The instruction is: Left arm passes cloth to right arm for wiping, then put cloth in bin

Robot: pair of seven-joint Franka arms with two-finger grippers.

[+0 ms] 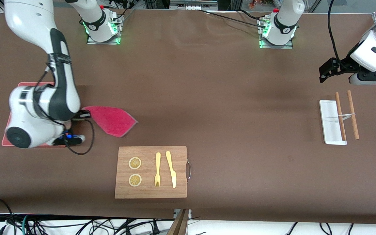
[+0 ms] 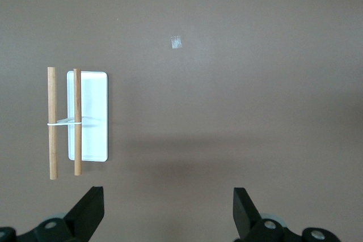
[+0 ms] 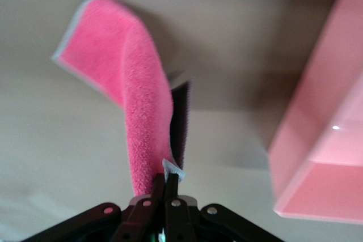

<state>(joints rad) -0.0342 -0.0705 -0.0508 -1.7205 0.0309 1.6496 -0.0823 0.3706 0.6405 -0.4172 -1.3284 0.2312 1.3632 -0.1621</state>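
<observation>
My right gripper [image 1: 84, 114] is shut on one corner of the magenta-pink cloth [image 1: 112, 120], beside the salmon-pink bin [image 1: 7, 130]. The cloth spreads out from the fingers toward the left arm's end, low over the table. In the right wrist view the fingers [image 3: 157, 188] pinch the cloth [image 3: 136, 111], its grey edge showing, with the bin's wall [image 3: 317, 140] alongside. The right arm's wrist hides most of the bin in the front view. My left gripper [image 1: 326, 70] is open and empty and waits over the table near the white tray; its open gripper also shows in the left wrist view [image 2: 169, 211].
A wooden cutting board [image 1: 151, 172] with two lemon slices, a fork and a knife lies nearer the camera than the cloth. A small white tray [image 1: 330, 122] with two wooden sticks [image 1: 352, 114] banded together lies at the left arm's end, also in the left wrist view [image 2: 91, 117].
</observation>
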